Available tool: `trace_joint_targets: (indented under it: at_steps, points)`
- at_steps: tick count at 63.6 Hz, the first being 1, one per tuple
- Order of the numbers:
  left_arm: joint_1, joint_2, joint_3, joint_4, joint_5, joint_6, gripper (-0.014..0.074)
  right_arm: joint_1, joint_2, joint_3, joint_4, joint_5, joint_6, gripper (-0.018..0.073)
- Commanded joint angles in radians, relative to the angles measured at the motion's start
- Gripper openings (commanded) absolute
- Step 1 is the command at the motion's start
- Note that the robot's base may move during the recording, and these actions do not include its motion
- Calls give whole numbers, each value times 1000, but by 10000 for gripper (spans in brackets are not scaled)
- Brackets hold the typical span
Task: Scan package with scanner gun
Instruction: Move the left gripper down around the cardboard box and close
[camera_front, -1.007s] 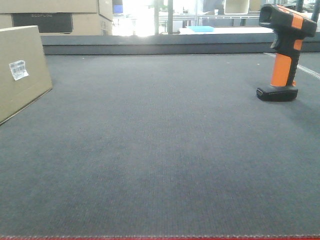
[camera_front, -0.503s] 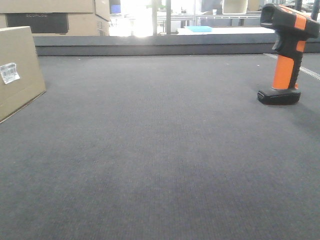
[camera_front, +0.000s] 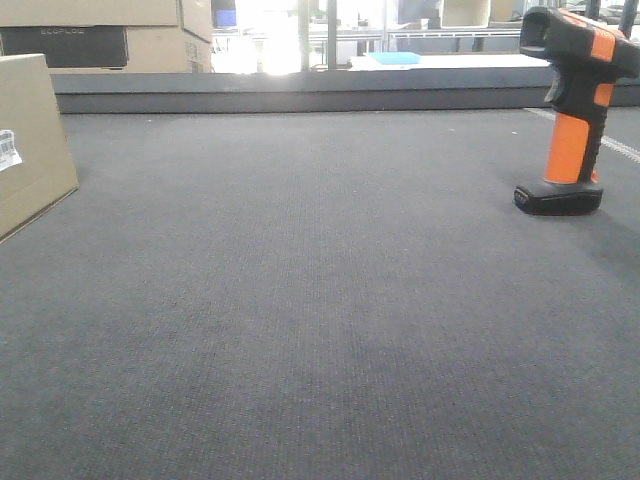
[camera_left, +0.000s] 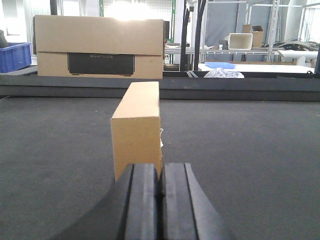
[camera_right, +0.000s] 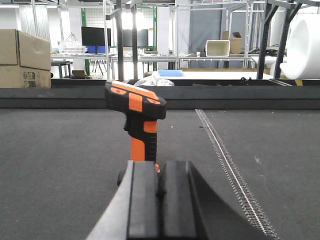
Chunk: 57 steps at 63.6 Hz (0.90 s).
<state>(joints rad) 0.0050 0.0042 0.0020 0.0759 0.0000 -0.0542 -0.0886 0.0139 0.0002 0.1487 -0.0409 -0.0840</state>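
Front view: package (camera_front: 30, 140) at the left edge of the desk (camera_front: 320, 300), cut off by the frame. It stands on a narrow edge. The broad face is turned toward the middle of the desk, with a white barcode label (camera_front: 6, 150) on it, only partly in frame. Scanner gun (camera_front: 575, 110) is well apart from it, on the far right. It's upright on its black foot, orange stem, black head with an orange stripe, nose pointing left.

Left wrist view: left pincer (camera_left: 161, 200) is closed, fingers pressed together, nothing held. Package sits straight ahead of the tips, seen end-on, with a sliver of the label sticking out on its right side. The tips overlap the package's lower edge in this view, so can't tell if they touch.

Right wrist view: right pincer (camera_right: 160, 205) is also closed and holds nothing. Scanner gun stands straight ahead of it. Its foot is mostly hidden behind the fingers, so can't tell the gap.

Desk top is dark grey ribbed mat with a raised dark ledge along the far side. A pale seam strip (camera_right: 227, 160) runs near-to-far, right of the scanner gun.

Beyond the ledge:
- Far left: big cardboard box with a black panel (camera_left: 100, 52), with a blue crate (camera_left: 15, 55) left of it.
- Far right: metal racks and a white roll (camera_right: 302, 47).
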Motion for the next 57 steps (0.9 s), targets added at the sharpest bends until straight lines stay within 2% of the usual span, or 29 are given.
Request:
trace_joint_targets:
  at_steps: [1, 11, 16, 21, 25, 29, 39, 49, 57]
  points:
    - [0, -4, -2, -4, -23, -1, -111, 1, -5, 0, 0, -29, -5, -167]
    - [0, -4, -2, -4, -23, -1, -111, 1, -5, 0, 0, -29, -5, -167]
    - [2, -4, -2, 40, -28, -1, -111, 1, -5, 0, 0, -29, -5, -167]
    - [2, -4, -2, 27, -13, -1, -111, 1, -5, 0, 0, -29, -5, -167]
    - [2, -4, -54, 11, 48, -1, -111, 1, -5, 0, 0, -29, -5, -167]
    - [2, -2, -142, 6, 159, -1, -111, 1, -5, 0, 0, -29, -5, -167]
    - [2, 126, -346, 6, 357, -1, -111, 1, -5, 0, 0, -29, -5, -167]
    - [2, 348, -510, 6, 425, -1, -111, 1, -5, 0, 0, -29, -5, -167]
    - [2, 588, -664, 6, 555, -1, -111, 1, -5, 0, 0, -29, -5, -167]
